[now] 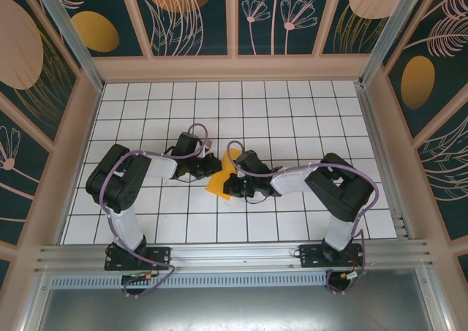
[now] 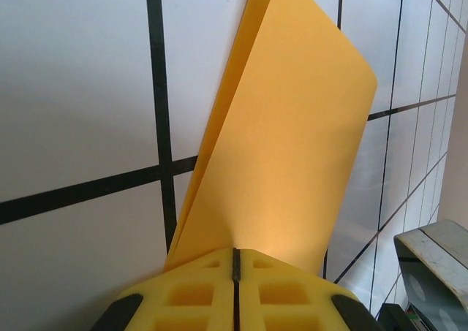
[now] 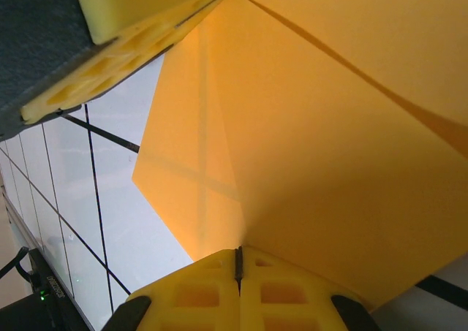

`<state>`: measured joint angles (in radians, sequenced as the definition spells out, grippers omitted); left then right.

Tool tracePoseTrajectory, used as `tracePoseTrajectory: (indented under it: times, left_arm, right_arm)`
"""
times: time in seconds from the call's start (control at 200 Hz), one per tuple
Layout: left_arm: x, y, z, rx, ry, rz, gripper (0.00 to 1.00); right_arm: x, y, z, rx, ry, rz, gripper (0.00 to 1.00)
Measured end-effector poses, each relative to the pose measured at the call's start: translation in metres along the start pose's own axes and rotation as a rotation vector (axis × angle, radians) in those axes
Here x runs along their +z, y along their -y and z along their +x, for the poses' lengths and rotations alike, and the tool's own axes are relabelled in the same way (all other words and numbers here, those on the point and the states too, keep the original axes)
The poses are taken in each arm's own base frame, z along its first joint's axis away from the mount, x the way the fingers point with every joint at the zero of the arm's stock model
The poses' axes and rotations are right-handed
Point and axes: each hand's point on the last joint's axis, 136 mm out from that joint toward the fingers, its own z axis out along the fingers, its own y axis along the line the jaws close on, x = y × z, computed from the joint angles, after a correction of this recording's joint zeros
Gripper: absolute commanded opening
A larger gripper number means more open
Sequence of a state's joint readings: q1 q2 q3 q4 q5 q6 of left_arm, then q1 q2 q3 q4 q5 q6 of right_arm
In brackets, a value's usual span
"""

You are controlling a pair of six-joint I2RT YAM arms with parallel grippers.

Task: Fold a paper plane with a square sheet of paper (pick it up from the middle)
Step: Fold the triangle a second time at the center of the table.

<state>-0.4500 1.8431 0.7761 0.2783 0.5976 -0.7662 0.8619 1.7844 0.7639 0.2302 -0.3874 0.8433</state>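
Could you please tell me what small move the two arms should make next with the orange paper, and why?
Probably lower the square sheet of paper onto the table to flatten its fold: the left tool and right tool are both shut on it, and its two layers gape apart.

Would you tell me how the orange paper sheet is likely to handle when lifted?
The paper sheet probably flops: its free flap curves unsupported. Likely thin and light, since tile lines show through it. Its sharp crease suggests it holds folds but might tear if tugged.
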Motion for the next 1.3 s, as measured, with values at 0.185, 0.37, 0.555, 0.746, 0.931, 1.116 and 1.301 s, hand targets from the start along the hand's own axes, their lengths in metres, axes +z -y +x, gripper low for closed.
tracePoseTrajectory:
  times: [0.185, 0.37, 0.555, 0.746, 0.931, 1.116, 1.301]
  left_arm:
    - [-0.004, -0.005, -0.009, 0.003, 0.021, -0.02, 0.09]
    - [-0.008, -0.01, -0.025, 0.007, 0.063, -0.053, 0.09]
    - [-0.012, -0.008, -0.031, 0.009, 0.08, -0.066, 0.11]
    - [-0.043, 0.027, -0.038, 0.06, 0.151, -0.003, 0.1]
    - [-0.057, 0.052, -0.024, 0.087, 0.162, 0.117, 0.09]
    - [-0.031, 0.04, 0.006, 0.052, 0.053, 0.123, 0.09]
    - [-0.016, 0.025, 0.015, 0.026, 0.012, 0.1, 0.08]
  right_arm:
    - [0.0, 0.0, 0.0, -0.003, 0.0, -0.001, 0.0]
    - [0.0, -0.001, 0.0, -0.016, -0.002, -0.003, 0.0]
    - [0.0, -0.001, 0.001, -0.034, -0.005, -0.004, 0.0]
    - [0.0, -0.001, 0.0, -0.059, -0.008, -0.001, 0.0]
    - [0.0, -0.001, 0.0, -0.071, -0.011, 0.003, 0.0]
    - [0.001, -0.002, 0.0, -0.073, -0.013, 0.005, 0.0]
    - [0.001, -0.002, 0.0, -0.07, -0.018, 0.009, 0.0]
